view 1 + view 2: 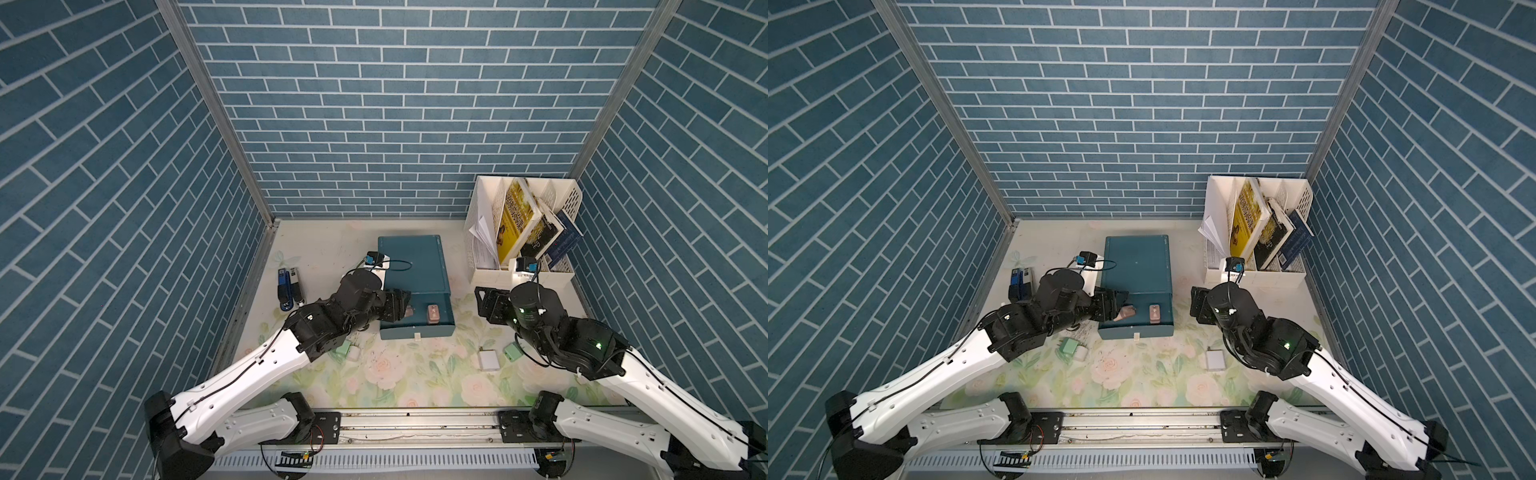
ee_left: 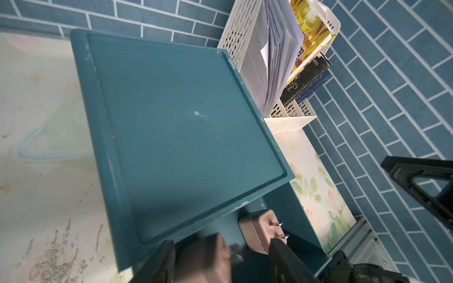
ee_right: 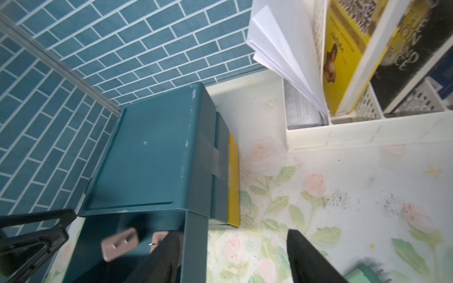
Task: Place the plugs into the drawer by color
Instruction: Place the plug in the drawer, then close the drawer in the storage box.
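Our left gripper (image 2: 221,245) hovers over the pulled-out top tray of the dark teal plastic drawer cabinet (image 2: 183,117), mid-tabletop; its jaws stand wider than the pale pink cube plug (image 2: 203,257) between them, loose, we judge; the pink twin (image 2: 255,230) lies alongside, toward the right edge; our right gripper (image 3: 232,231) gapes empty.

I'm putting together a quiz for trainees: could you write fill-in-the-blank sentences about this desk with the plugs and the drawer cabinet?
1. The plugs in the open drawer are both ___.
2. Of the cabinet, the ___ drawer is the open one.
3. The staplers lie on the ___ arm's side of the cabinet.
4. The right gripper holds ___.
Missing words: pink; top; left; nothing.
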You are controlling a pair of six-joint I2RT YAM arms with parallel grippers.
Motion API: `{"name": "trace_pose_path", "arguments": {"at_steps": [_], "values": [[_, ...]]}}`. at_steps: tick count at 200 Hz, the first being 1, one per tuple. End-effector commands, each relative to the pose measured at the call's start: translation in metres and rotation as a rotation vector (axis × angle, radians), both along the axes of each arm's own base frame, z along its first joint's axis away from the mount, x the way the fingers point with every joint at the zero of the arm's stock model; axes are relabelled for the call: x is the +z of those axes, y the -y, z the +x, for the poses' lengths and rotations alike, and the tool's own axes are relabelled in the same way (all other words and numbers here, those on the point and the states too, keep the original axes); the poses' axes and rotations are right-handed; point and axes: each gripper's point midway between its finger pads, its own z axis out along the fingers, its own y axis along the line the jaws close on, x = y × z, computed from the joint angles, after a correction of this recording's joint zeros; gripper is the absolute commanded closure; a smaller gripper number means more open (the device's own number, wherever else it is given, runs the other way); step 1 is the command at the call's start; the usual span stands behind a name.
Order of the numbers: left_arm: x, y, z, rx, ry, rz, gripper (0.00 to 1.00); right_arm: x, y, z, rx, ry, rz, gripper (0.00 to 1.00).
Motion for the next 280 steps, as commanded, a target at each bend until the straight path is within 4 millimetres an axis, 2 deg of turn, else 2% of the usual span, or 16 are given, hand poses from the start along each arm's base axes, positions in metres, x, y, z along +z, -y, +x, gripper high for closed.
{"name": "trace_pose_path", "arguments": {"at_steps": [1,25,41,61,84,109,141,170,191,235,280], "values": [[0.036,-0.004,0.005,0.018,0.089,-0.008,0.27,0.013,-0.032,-0.012,0.159,0.037,0.027,0.26],[0.053,-0.022,0.023,0.141,0.141,0.054,0.21,0.003,-0.068,-0.041,0.300,0.041,-0.005,0.30],[0.050,-0.035,0.036,0.227,0.151,0.108,0.19,-0.007,-0.090,-0.065,0.374,0.050,-0.045,0.30],[0.034,-0.041,0.050,0.271,0.122,0.143,0.20,-0.018,-0.112,-0.092,0.439,0.050,-0.074,0.31],[0.011,-0.047,0.061,0.294,0.077,0.168,0.24,-0.038,-0.132,-0.113,0.491,0.014,-0.051,0.32],[-0.014,-0.054,0.071,0.299,0.016,0.161,0.29,-0.061,-0.144,-0.122,0.495,-0.033,-0.021,0.35],[-0.030,-0.048,0.076,0.256,-0.004,0.138,0.29,-0.084,-0.146,-0.104,0.375,-0.063,-0.040,0.42],[-0.046,-0.046,0.081,0.244,-0.029,0.171,0.36,-0.095,-0.148,-0.077,0.303,-0.089,-0.046,0.56],[-0.050,-0.046,0.082,0.236,-0.025,0.171,0.39,-0.089,-0.154,-0.061,0.285,-0.066,-0.044,0.60],[-0.054,-0.042,0.082,0.200,-0.009,0.174,0.51,-0.077,-0.167,-0.028,0.233,-0.014,-0.071,0.61],[-0.060,-0.041,0.082,0.187,-0.009,0.189,0.58,-0.080,-0.161,0.004,0.142,-0.006,-0.091,0.62]]}}
